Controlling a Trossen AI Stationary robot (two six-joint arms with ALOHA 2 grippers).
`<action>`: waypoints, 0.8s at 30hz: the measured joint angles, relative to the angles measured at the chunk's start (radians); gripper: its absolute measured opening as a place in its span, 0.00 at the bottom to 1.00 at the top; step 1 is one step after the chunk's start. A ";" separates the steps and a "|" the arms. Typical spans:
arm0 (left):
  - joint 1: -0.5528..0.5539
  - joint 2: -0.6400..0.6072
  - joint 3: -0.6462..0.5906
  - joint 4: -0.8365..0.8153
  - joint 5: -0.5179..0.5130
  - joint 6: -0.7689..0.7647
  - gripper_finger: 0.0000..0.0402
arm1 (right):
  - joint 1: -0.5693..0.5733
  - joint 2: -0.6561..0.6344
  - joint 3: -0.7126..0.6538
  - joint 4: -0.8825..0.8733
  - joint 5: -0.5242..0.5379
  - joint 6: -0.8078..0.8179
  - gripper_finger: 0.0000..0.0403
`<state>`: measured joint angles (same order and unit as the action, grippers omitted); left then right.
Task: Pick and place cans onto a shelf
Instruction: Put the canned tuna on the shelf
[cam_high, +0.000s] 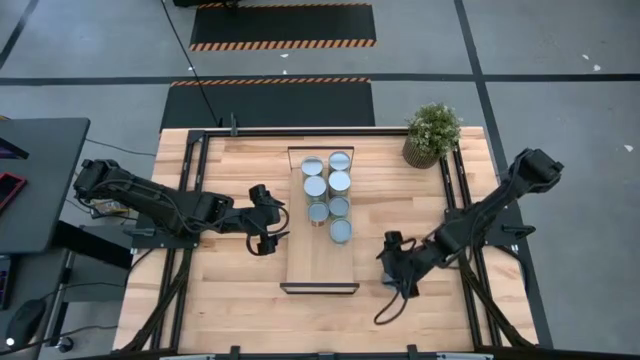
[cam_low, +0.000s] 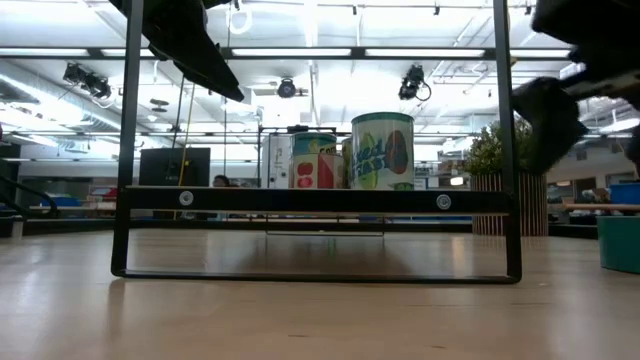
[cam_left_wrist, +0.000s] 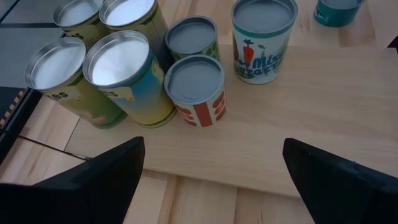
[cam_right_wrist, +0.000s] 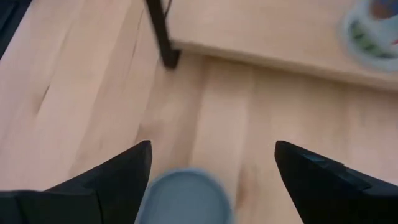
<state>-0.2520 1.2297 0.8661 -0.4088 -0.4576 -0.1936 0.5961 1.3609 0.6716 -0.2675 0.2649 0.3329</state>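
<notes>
Seven silver-topped metal cans (cam_high: 327, 196) stand clustered on the long light-wood shelf (cam_high: 320, 268). Left end effector (cam_high: 270, 222) hovers beside the shelf, fingers spread. Right end effector (cam_high: 392, 264) spread over a teal can (cam_right_wrist: 183, 196) on the wooden counter (cam_high: 210, 300).

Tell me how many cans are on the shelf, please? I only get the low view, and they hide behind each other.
Observer: Seven cans stand on the shelf, bunched at its end nearest the plant.
Operator: Where's the left gripper? I just see something dark up high.
Observer: The left gripper is beside the shelf's left edge, open and empty, facing the cans.
Operator: Is there a can left over?
Observer: Yes, one. The right wrist view shows a grey-topped can on the table, off the shelf, close under the open right gripper.
</notes>
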 joint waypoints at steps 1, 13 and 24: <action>0.000 0.000 0.000 0.000 0.000 0.000 0.96 | 0.009 0.013 0.000 0.006 -0.003 0.013 0.86; 0.000 0.000 0.000 0.001 0.000 -0.004 0.96 | 0.067 0.061 0.000 0.006 -0.028 0.068 0.87; 0.000 0.000 0.000 0.000 0.000 -0.005 0.96 | 0.091 0.177 0.000 -0.039 -0.024 0.049 0.87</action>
<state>-0.2518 1.2293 0.8661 -0.4088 -0.4572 -0.1982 0.6868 1.5380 0.6716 -0.3066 0.2410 0.3822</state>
